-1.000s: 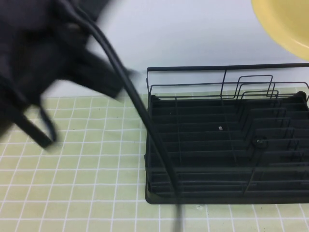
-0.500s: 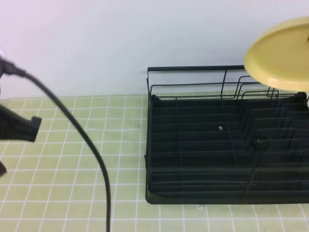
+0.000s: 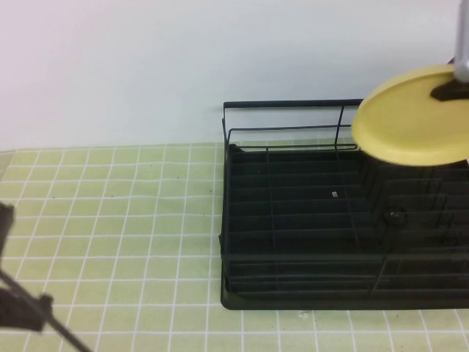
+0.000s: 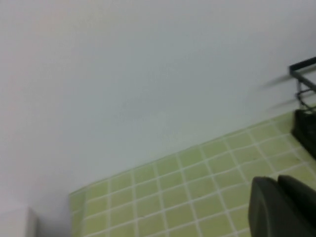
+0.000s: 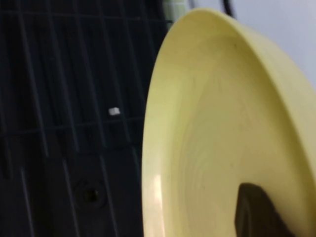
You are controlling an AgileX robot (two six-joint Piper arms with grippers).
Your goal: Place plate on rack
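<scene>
Carrying step: right gripper [image 3: 448, 92], clamped on yellow plate [image 3: 407, 121], at 2 o'clock above dish rack [image 3: 293, 220]. Left gripper [image 4: 282, 206], closed and empty, at 7 o'clock. Next: lower yellow plate edgewise into dish rack.

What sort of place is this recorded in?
Likely a mock kitchen counter: a black wire dish rack on a green tiled surface by a white wall. The right tool holds a yellow plate above it; the left tool is low at left.
</scene>
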